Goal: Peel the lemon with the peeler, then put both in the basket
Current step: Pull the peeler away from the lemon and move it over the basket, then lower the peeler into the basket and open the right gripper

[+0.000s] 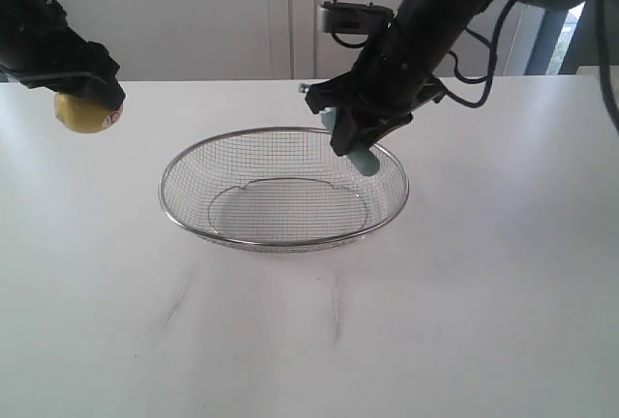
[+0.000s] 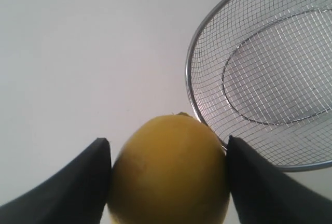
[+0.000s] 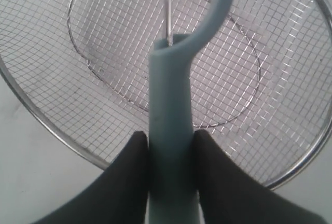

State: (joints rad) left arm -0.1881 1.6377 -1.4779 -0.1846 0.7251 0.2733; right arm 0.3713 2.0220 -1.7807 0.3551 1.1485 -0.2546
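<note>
The right gripper (image 1: 350, 135) clamps its jaws on the slim teal-handled peeler (image 3: 168, 125), whose long axis points down into the oval wire-mesh basket (image 1: 280, 246) just beneath. The left gripper (image 1: 89, 84) pinches the small yellow lemon (image 1: 85, 114) between its jaws, well left of that basket, above the white tabletop (image 1: 464, 321).

The right tool (image 1: 346, 139), gripping the peeler (image 1: 365, 161), hangs over the far right rim of the basket (image 1: 280, 245) and blocks entry there; the basket's left and near sides are open from above.
</note>
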